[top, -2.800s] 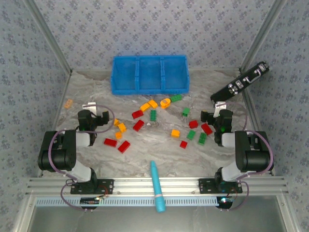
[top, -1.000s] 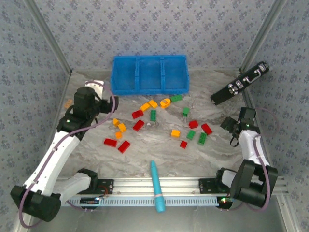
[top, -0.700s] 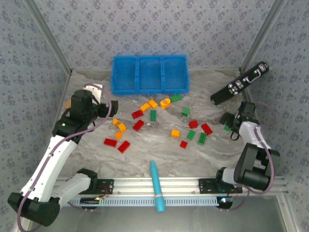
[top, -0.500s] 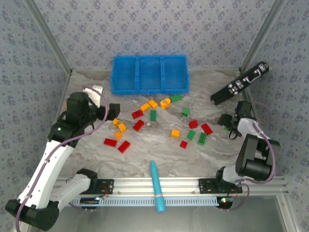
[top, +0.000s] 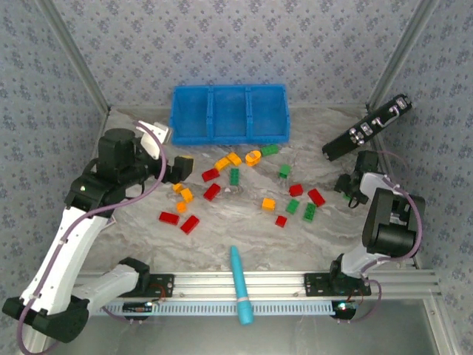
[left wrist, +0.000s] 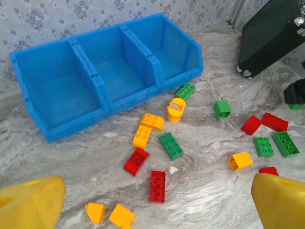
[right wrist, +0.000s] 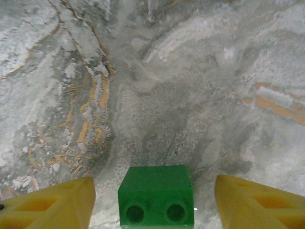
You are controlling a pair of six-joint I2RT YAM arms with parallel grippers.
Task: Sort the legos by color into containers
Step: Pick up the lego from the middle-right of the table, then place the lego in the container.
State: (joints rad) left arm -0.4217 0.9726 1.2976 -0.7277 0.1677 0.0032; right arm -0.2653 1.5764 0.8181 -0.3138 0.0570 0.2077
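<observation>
My left hand (left wrist: 156, 204) is up over the left side of the worktop (top: 236, 231). Its fingers are spread wide and there is nothing in them. It looks down at the bin and the legos.

The blue bin (top: 229, 137) sits at the far edge. I see no lego in any of its three parts, so I think the sorting is only at its start. The legos (top: 212, 191) lie loose in the middle of the worktop, in front of the bin, with red, green and orange ones all mixed up.

My right hand (right wrist: 155, 204) is down low on the right side, near the black thing (top: 367, 127). A green lego (right wrist: 156, 193) sits on the worktop between its two fingers. There is a gap on each side, so the fingers do not touch it and I do not hold it yet.

I think this is my step: grab this green lego. Next I must squeeze until both fingers press its sides, and keep it straight so it does not pop out. Then I lift it, carry it over to the bin and drop it in one part. That part is then for green.
</observation>
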